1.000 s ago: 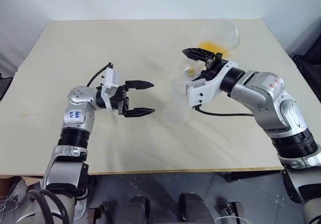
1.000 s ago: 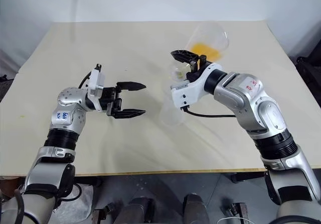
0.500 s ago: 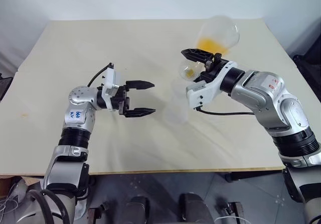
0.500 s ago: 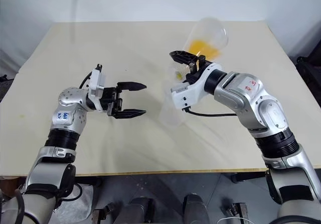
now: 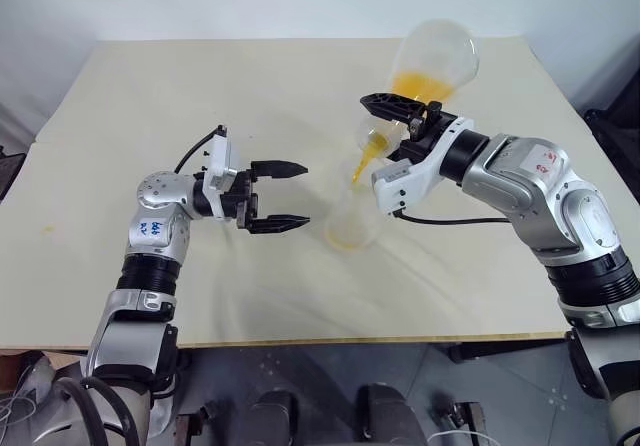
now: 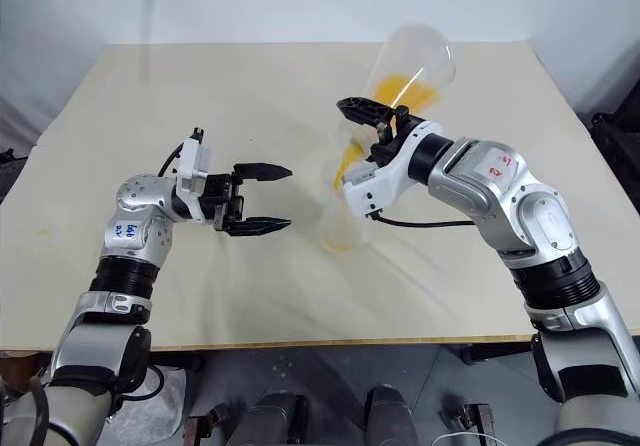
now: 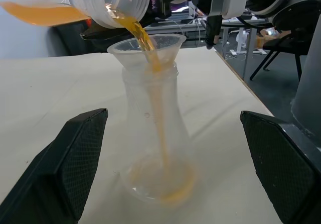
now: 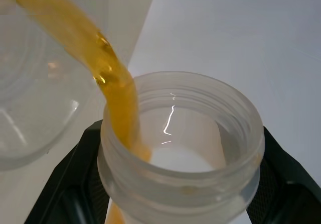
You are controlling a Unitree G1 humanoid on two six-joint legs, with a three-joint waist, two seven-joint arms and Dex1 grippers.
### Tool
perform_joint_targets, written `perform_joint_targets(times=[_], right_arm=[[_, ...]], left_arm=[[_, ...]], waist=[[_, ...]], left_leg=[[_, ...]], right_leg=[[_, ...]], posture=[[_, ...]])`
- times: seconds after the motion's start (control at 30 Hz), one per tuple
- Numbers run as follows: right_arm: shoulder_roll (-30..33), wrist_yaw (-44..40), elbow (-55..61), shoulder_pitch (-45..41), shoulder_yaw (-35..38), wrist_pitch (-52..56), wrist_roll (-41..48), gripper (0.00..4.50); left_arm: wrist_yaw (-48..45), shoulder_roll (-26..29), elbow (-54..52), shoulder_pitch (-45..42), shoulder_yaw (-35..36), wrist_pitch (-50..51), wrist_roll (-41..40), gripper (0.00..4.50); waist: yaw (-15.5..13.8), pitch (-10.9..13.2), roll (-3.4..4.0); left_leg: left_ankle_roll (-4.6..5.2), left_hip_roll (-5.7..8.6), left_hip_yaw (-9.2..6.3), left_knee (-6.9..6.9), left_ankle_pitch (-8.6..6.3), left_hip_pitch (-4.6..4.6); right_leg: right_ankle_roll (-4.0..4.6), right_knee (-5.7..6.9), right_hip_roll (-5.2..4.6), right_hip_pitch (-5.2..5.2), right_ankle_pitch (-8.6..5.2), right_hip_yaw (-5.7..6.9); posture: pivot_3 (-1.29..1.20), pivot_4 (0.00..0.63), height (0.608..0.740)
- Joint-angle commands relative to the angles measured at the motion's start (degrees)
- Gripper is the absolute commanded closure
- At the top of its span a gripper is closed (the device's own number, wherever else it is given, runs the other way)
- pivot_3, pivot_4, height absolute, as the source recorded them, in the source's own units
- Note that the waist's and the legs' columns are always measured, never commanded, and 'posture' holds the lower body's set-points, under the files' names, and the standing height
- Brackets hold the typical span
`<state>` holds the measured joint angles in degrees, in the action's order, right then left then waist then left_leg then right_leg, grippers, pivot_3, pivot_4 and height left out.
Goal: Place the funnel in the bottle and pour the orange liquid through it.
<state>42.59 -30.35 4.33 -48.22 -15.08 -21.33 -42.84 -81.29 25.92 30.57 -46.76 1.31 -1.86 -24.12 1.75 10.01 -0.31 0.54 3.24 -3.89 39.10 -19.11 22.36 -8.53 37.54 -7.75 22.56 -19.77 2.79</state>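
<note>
The bottle point(image 5: 349, 222) stands upright on the table with the clear funnel point(image 7: 149, 49) seated in its neck. My right gripper point(image 5: 392, 128) is shut on the neck of a clear pouring flask point(image 5: 436, 58), tipped mouth-down above the funnel. Orange liquid point(image 5: 414, 88) lies in the flask. It runs in a thin stream point(image 7: 143, 35) into the funnel and pools in the bottle's base point(image 6: 338, 242). My left gripper point(image 5: 304, 195) is open, level, just left of the bottle and apart from it.
The beige table point(image 5: 150, 96) is bare to the left and behind the bottle. Its front edge point(image 5: 300, 342) runs below my arms. Dark equipment point(image 5: 612, 126) stands off the table's right side.
The right gripper has tipped the pouring flask further. Orange liquid now streams from its mouth into the funnel and gathers in the bottle's base. The left gripper has kept still.
</note>
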Motion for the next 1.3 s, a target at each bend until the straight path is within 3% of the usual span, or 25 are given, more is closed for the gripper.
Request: perform_joint_targets(times=[0.03, 1.3], right_arm=[[1.24, 2.01, 1.24, -1.09, 2.34, -0.79, -0.43, 1.66], [3.09, 3.7, -1.53, -0.89, 2.06, -3.91, -1.58, 1.66]], left_arm=[[-0.08, 0.27, -0.36, -1.6, 0.68, -0.67, 0.15, 0.0], [-0.33, 0.4, -0.5, -1.59, 0.55, 0.08, 0.06, 0.0]], waist=[[0.01, 0.0, 0.0], [0.0, 0.0, 0.0]], left_leg=[[0.0, 0.0, 0.0, 0.0, 0.0, 0.0], [0.0, 0.0, 0.0, 0.0, 0.0, 0.0]], right_leg=[[0.0, 0.0, 0.0, 0.0, 0.0, 0.0], [0.0, 0.0, 0.0, 0.0, 0.0, 0.0]], posture=[[0.0, 0.15, 0.74], [0.0, 0.15, 0.74]])
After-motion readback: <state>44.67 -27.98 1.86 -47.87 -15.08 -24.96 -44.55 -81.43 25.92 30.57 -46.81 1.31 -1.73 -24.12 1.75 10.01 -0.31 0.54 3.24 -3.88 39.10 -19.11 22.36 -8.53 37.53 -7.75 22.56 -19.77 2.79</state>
